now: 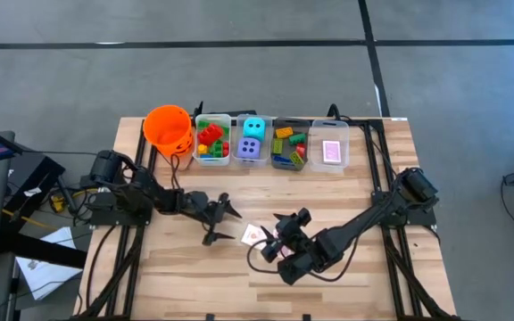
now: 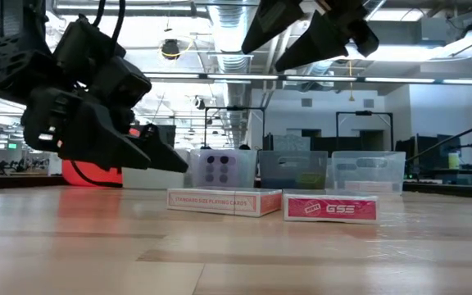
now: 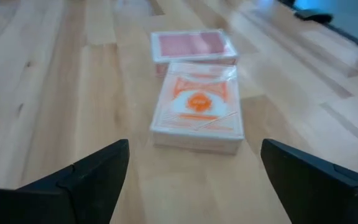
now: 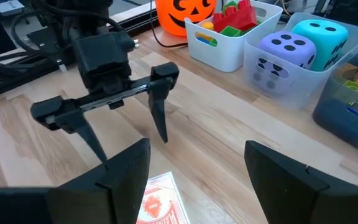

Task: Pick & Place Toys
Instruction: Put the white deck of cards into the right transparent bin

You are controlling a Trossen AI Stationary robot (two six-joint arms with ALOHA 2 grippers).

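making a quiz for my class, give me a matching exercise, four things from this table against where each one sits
Things:
1. cyan die
2. pumpkin bucket
3. orange card deck
4. left claw

Places:
a. far left end of the bin row
b. flat on the wood between the arms
c. in a clear bin beside the purple die
d. open, just left of the decks

Pairs: 1-c, 2-a, 3-b, 4-d

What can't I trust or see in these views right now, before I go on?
- High view: pink deck mostly hidden under right end effector.
- Right wrist view: orange deck cut off by bottom edge.
- Left wrist view: deck print blurred.
- Low view: bins hazy, contents unclear.
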